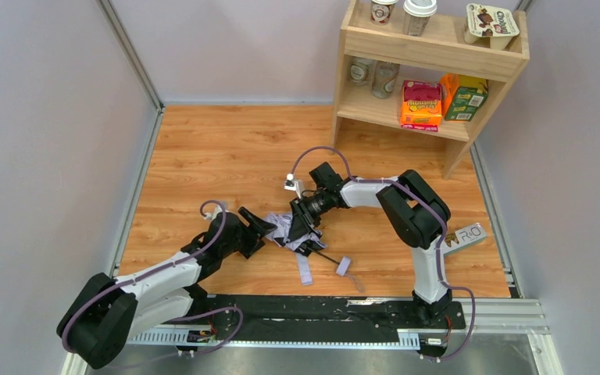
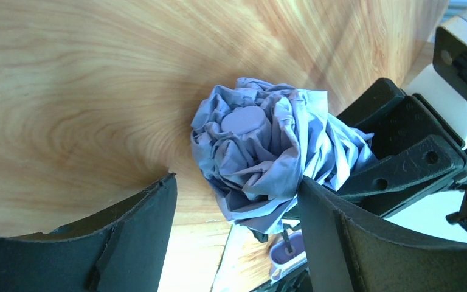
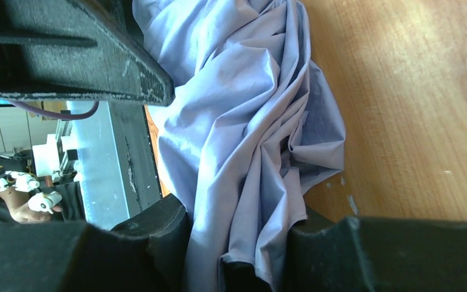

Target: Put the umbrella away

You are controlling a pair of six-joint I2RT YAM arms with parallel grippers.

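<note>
The umbrella point(image 1: 283, 227) lies as a crumpled pale lavender bundle in the middle of the wooden table, its strap point(image 1: 305, 270) and tab point(image 1: 344, 266) trailing toward the near edge. My right gripper point(image 1: 303, 225) comes in from the right and is shut on the fabric. In the right wrist view the cloth point(image 3: 243, 121) is pinched between the two black fingers of the gripper point(image 3: 240, 234). My left gripper point(image 1: 261, 226) stands open just left of the bundle. In the left wrist view its wide-apart fingers point(image 2: 236, 182) frame the umbrella's round end cap point(image 2: 243, 119), the right finger touching the cloth.
A wooden shelf point(image 1: 437, 55) stands at the back right with cups and snack boxes point(image 1: 422, 105) on it. Pale walls close the table point(image 1: 219, 148) on the left, back and right. A metal rail point(image 1: 312, 312) carrying the arm bases runs along the near edge.
</note>
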